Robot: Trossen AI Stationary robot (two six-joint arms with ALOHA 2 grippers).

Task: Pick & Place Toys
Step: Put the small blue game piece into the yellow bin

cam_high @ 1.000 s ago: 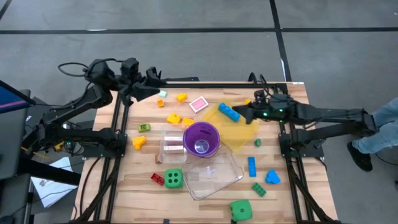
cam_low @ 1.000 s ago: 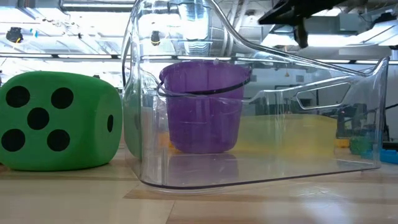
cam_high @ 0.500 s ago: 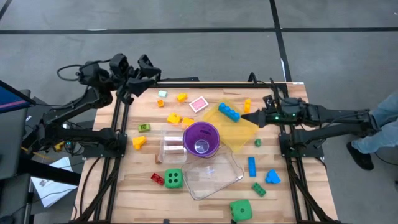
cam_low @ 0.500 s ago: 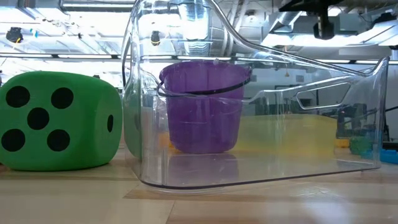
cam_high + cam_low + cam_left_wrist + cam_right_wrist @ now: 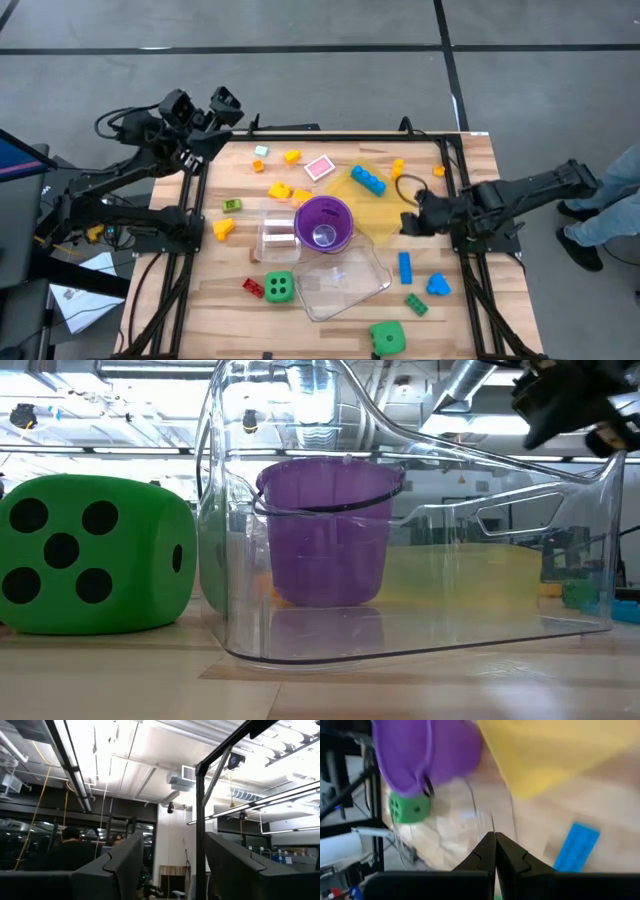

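Toys lie scattered on the wooden table: a blue brick (image 5: 368, 180) on the yellow tray (image 5: 382, 212), a long blue brick (image 5: 404, 267), yellow, orange, pink, red and green bits, and two green dice (image 5: 279, 287) (image 5: 388, 337). My right gripper (image 5: 406, 223) is shut and empty. It slants down over the table just off the tray's right corner, with the long blue brick (image 5: 576, 847) a little beyond its tips (image 5: 495, 846). My left gripper (image 5: 200, 104) is open and empty past the table's far left corner, pointing up at the ceiling (image 5: 172, 870).
A purple cup (image 5: 323, 222) stands mid-table between a small clear tub (image 5: 277, 230) and a larger clear tub (image 5: 342, 282). The low view looks through that tub (image 5: 420, 560) at the cup, with one die (image 5: 95, 555) beside it. A person's leg (image 5: 612, 205) shows at the right.
My right gripper has swung from over the yellow tray toward the table's near edge, sunk, and tipped and rolled so that it now points down; it has stayed shut. My left gripper has drawn back off the far left corner and tipped upward.
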